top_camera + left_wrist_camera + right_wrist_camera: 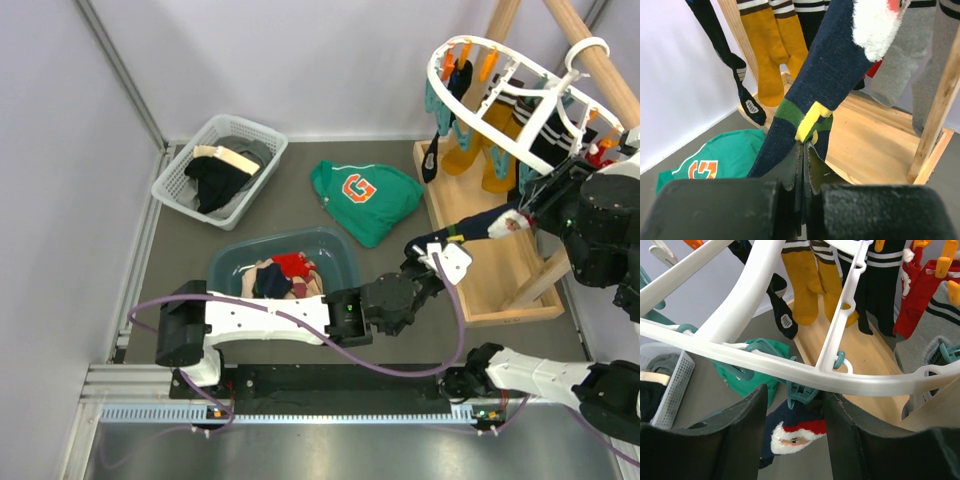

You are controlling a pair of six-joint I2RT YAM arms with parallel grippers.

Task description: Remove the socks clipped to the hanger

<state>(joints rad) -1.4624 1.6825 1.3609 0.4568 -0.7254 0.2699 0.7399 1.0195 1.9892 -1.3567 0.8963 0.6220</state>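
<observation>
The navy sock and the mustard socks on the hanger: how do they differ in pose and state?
The navy sock is stretched slantwise, while the mustard socks hang straight down. The left gripper is shut on the navy sock; nothing touches the mustard socks. Both hang from the white hanger.

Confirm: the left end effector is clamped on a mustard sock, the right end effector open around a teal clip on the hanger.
Wrong sock. The left wrist view shows the left end effector clamped on the navy Santa sock, not a mustard one. The right end effector is open around a teal clip on the hanger.
</observation>
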